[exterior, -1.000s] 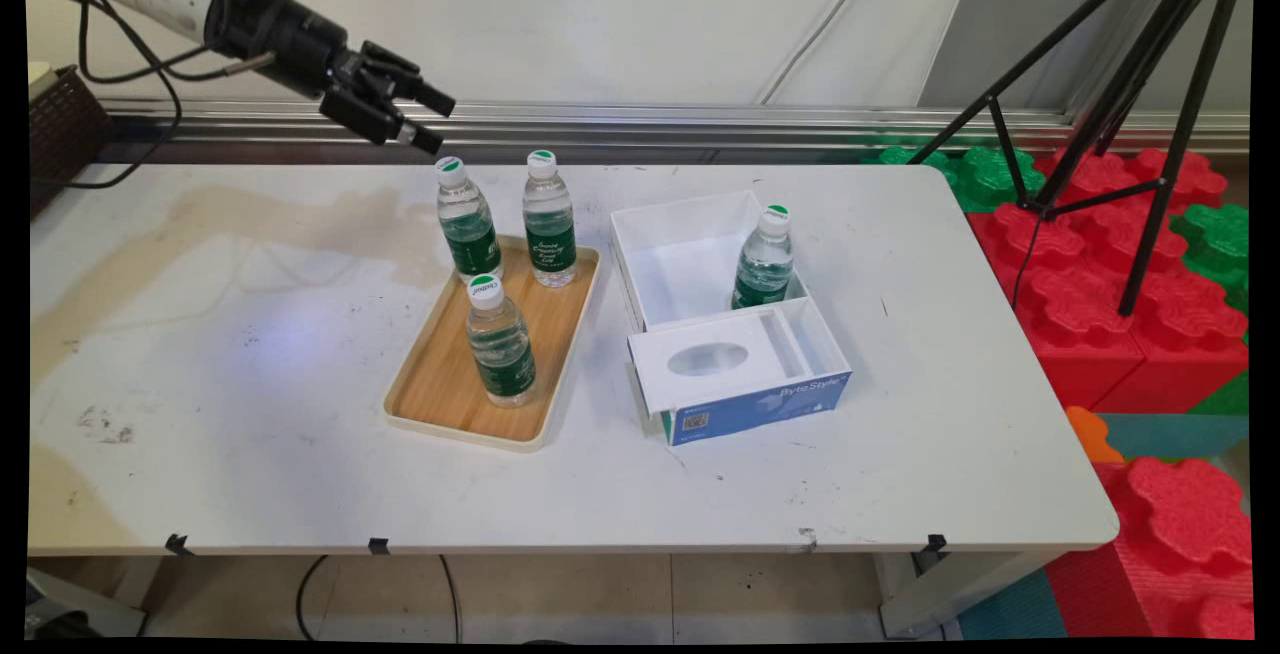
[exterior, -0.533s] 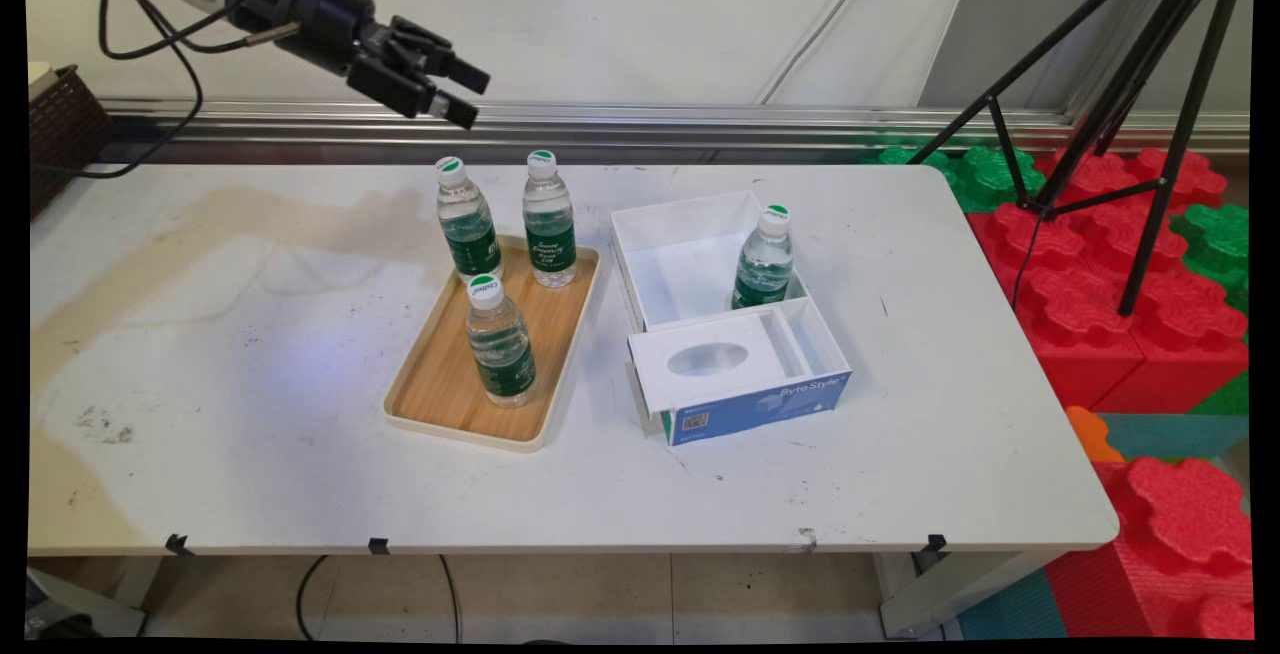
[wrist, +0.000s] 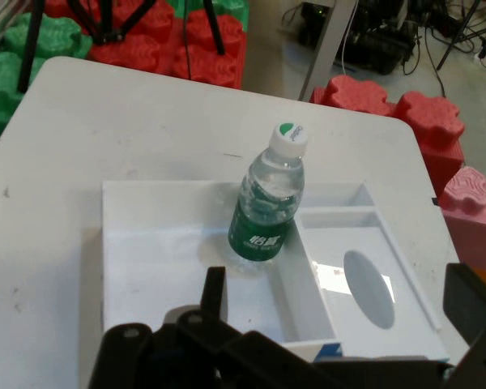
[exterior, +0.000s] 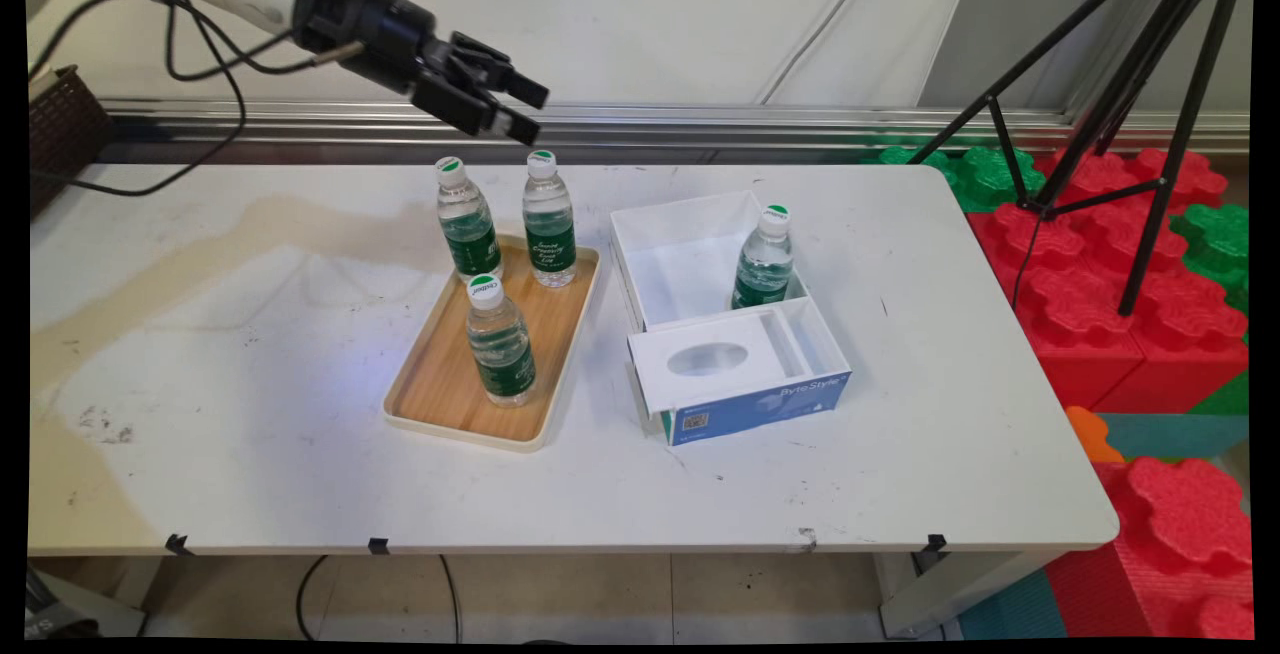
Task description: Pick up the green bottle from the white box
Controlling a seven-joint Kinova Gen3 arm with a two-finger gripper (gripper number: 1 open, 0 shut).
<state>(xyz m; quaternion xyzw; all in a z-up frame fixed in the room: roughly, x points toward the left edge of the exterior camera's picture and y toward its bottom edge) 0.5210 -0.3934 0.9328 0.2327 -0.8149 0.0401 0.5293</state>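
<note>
1. Main view: I see my gripper (exterior: 528,106) in the air above the table's (exterior: 200,354) far edge, fingers apart and empty, nearest the cap of one bottle (exterior: 548,219) at the tray's (exterior: 440,404) far end. Three bottles stand on the tray.
2. Hand view: I look down on a bottle (wrist: 267,207) upright in the white box (wrist: 146,251), against the divider.

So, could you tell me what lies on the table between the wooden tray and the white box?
Nothing: in the main view a bare strip of table separates the tray from the box. They stand apart, not touching.
</note>
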